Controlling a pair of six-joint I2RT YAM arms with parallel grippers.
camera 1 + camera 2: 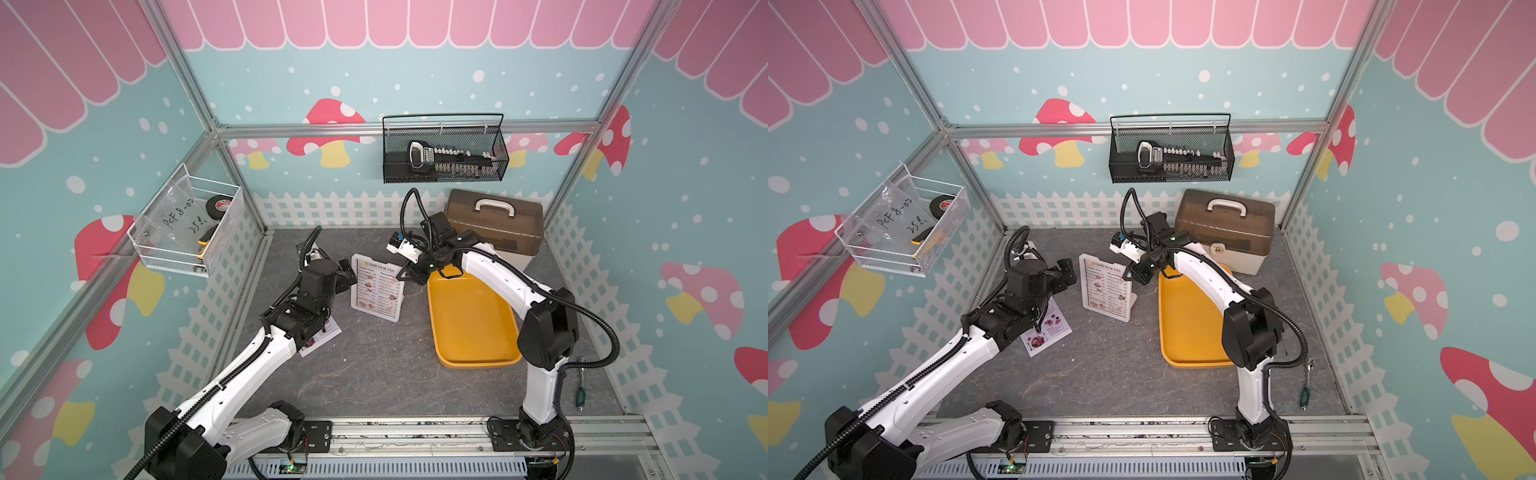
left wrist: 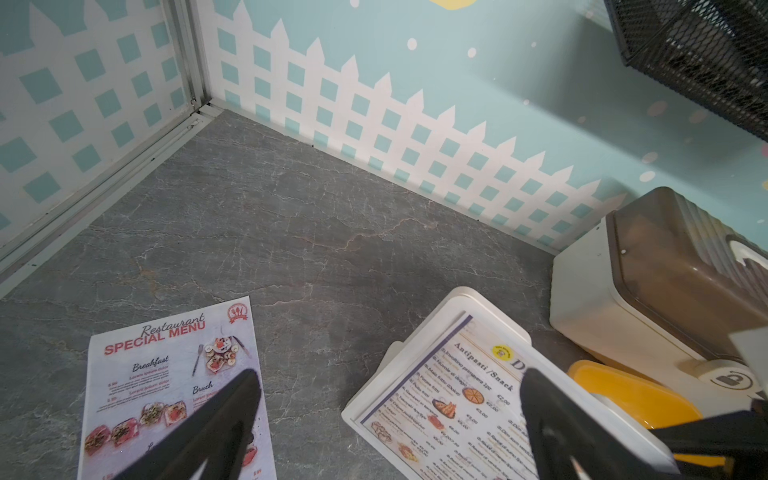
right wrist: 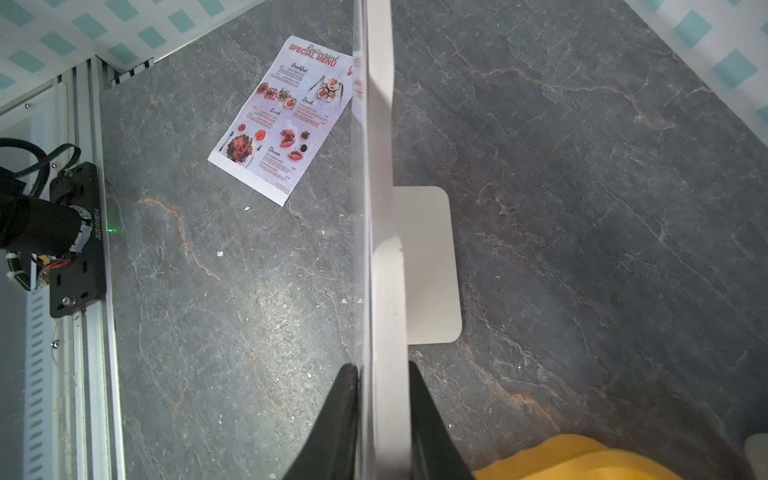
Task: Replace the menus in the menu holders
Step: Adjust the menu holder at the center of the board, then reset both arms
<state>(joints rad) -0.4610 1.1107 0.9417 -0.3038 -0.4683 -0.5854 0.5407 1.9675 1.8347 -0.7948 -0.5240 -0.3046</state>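
The right claw (image 3: pixel 380 365) is closed to a narrow gap over the top edge of the white menu holder (image 3: pixel 428 266). It pinches the holder, with 1 finger on the clear front and 1 on the white back. The holder stands upright on its flat foot near the middle of the grey table (image 1: pixel 374 374). The white Dim Sum Inn menu (image 1: pixel 379 286) sits inside it, facing the robot. The left claw (image 2: pixel 390 374) is spread wide and holds nothing, hovering just beside the holder on its left. The pinkish Special Menu (image 1: pixel 1048 328) lies flat on the table left of the holder, apart from it. In both top views the left arm partly hides it. A yellow tray (image 1: pixel 469 324) lies just right of the holder, with a brown-lidded box (image 1: pixel 494 228) behind it
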